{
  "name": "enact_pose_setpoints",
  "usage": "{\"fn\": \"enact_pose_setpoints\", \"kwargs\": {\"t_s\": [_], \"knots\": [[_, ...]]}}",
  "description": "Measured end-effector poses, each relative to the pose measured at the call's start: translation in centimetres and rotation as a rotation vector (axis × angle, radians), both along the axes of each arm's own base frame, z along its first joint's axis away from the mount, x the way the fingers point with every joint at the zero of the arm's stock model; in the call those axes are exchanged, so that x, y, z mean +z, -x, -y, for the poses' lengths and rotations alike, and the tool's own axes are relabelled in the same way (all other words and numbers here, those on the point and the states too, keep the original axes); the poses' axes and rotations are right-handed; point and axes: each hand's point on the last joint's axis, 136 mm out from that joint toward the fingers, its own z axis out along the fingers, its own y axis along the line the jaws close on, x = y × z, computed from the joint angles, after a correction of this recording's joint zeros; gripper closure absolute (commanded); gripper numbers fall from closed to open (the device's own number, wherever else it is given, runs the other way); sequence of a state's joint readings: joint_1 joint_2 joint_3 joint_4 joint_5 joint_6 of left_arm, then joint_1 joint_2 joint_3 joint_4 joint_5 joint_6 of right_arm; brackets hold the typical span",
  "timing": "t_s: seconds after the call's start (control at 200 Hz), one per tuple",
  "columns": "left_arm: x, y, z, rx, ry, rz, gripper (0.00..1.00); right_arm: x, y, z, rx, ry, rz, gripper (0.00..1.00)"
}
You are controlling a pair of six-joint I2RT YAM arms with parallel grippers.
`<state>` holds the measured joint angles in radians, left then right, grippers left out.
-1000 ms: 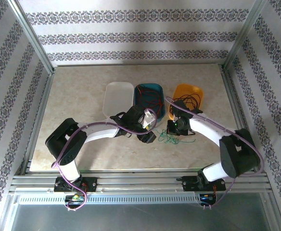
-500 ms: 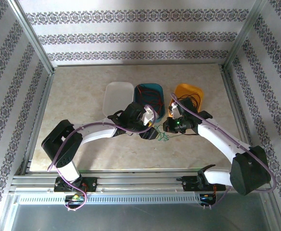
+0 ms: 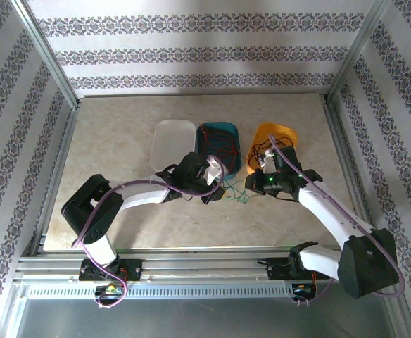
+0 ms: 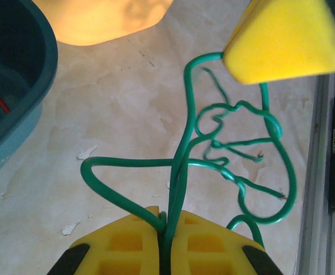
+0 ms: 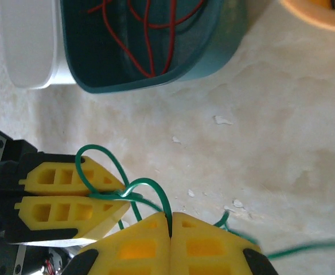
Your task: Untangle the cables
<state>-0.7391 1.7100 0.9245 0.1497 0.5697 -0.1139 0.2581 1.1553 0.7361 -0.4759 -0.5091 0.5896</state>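
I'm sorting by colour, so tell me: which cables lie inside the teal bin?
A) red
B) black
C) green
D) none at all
A: the right wrist view shows red cables lying in loops on the floor of the teal bin.

You've got 3 bins in a row mid-table: white bin (image 3: 172, 144) on the left, teal bin (image 3: 219, 124) just beside it, orange bin (image 3: 283, 129) to the right w/ a gap of bare top between. All sit on a beige marble-look table (image 3: 114, 155); small white flecks (image 5: 222, 120) mark it near the teal bin. Floral striped wallpaper (image 3: 191, 49) covers back & side walls, alu frame posts (image 3: 47, 53) stand at the corners, a metal rail (image 3: 205, 264) runs along the near edge
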Motion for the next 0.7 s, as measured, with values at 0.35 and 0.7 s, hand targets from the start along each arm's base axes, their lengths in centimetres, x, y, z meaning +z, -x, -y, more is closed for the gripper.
{"fn": "enact_pose_setpoints", "kwargs": {"t_s": [0.35,0.7], "knots": [[-2.4,2.5,-2.4,0.002,-0.061,-0.070,1.00,-2.3,0.0,6.1,-0.210,0.264,-0.036,1.00],[-0.6,2.8,-3.5,0.013,-0.065,-0.032,1.00,-4.6,1.3,10.4,-0.367,0.453,-0.127,1.00]]}}
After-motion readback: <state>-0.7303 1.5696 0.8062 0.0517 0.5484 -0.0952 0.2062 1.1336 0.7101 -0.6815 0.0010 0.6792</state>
